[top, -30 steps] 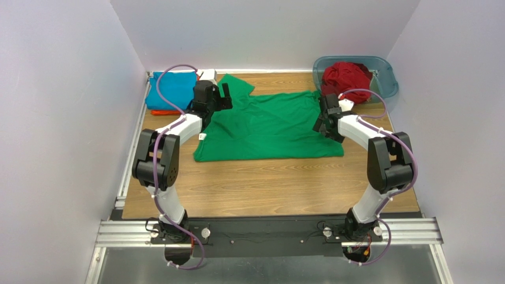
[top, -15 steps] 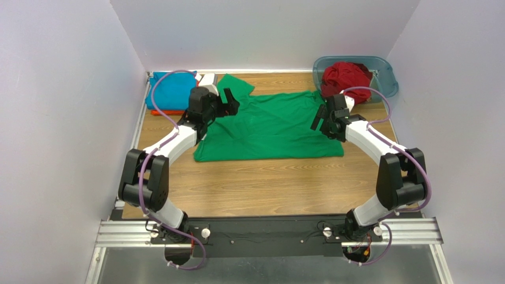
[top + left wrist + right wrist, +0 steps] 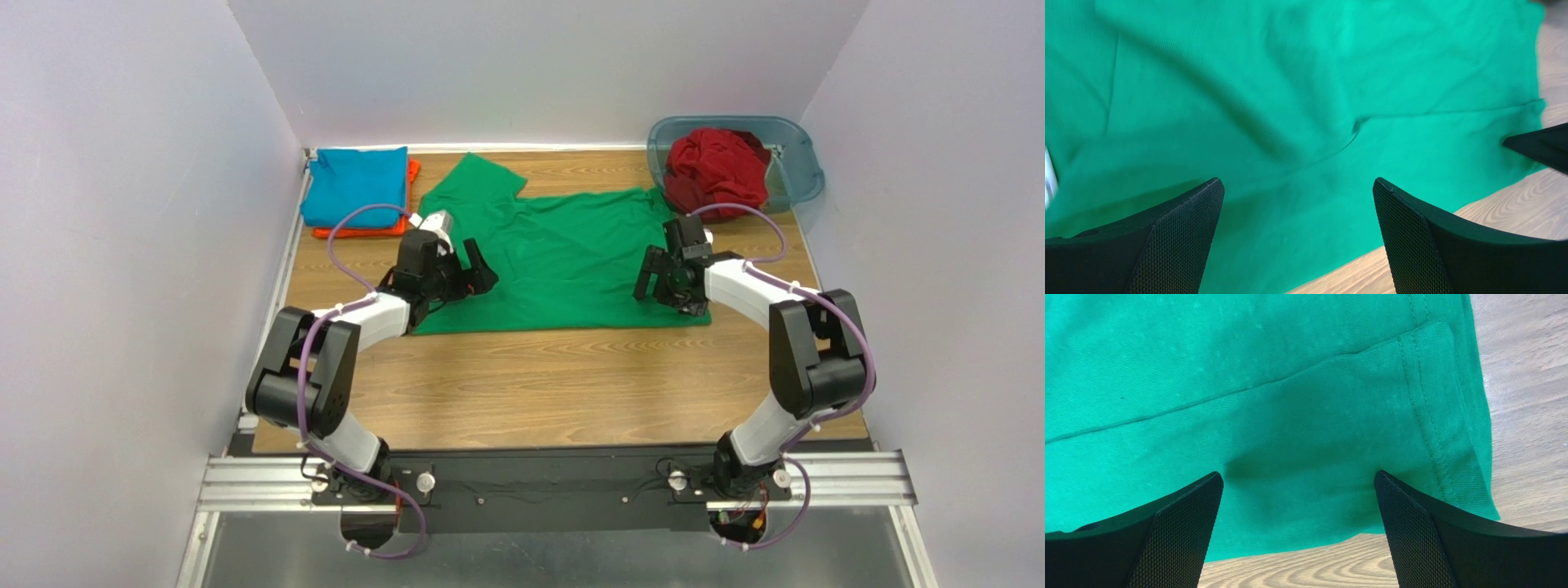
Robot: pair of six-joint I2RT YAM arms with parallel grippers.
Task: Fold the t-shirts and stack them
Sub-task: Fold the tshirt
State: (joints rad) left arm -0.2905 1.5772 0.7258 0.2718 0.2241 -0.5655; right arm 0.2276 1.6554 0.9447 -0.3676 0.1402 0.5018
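Note:
A bright green t-shirt (image 3: 558, 251) lies spread flat in the middle of the wooden table, one sleeve pointing to the far left. My left gripper (image 3: 474, 272) hovers open over its near-left part, and the left wrist view shows green cloth (image 3: 1290, 92) between the fingers (image 3: 1298, 184). My right gripper (image 3: 648, 277) stands open over the near-right corner, with the stitched hem (image 3: 1425, 404) beside its fingers (image 3: 1298, 478). Neither holds anything. A folded teal-blue t-shirt (image 3: 356, 184) rests on an orange one (image 3: 412, 169) at the far left. A dark red t-shirt (image 3: 715, 165) is bunched in the tub.
The translucent blue-grey tub (image 3: 803, 172) stands at the far right corner. White walls close in the table on three sides. Bare wood (image 3: 552, 380) runs from the shirt's near edge to the black rail holding the arm bases.
Both arms have drawn back from the shirt's far part toward its near edge and dropped lower. The green shirt has not moved.

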